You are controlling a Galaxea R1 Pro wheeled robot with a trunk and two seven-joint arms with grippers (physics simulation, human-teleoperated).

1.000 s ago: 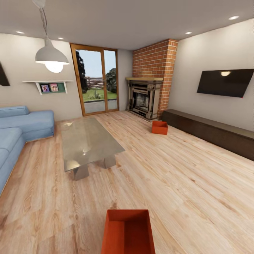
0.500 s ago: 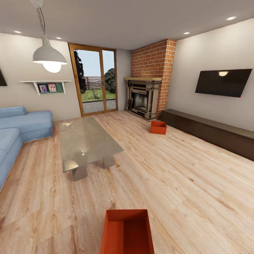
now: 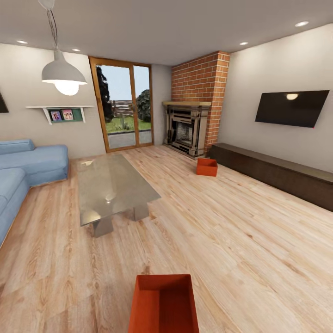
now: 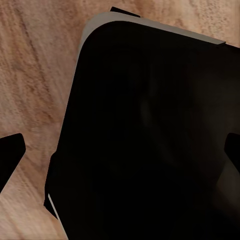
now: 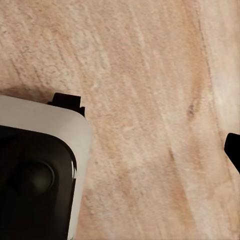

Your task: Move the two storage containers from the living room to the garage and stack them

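Observation:
I am in the living room with its light wood-plank flooring (image 3: 240, 240). One orange-red storage container (image 3: 163, 303) sits right in front of me at the bottom of the head view, open side up and empty. The other storage container (image 3: 206, 167) stands on the planks far ahead, beside the brick fireplace (image 3: 187, 128). My left gripper (image 4: 120, 152) is open, its dark fingertips (image 4: 10, 156) far apart over my own dark base. My right gripper (image 5: 120, 150) hangs open over bare planks, one fingertip (image 5: 233, 150) showing at the picture's edge. Neither gripper holds anything.
A glass coffee table (image 3: 113, 185) stands ahead on the left, with a blue sofa (image 3: 23, 171) to the left of it. A long dark low cabinet (image 3: 277, 173) runs along the right wall under a television (image 3: 291, 107). Wood-framed glass doors (image 3: 122, 108) are at the back.
The whole head view has drifted slightly to the left, so the camera moved. The containers and furniture keep their places in the room.

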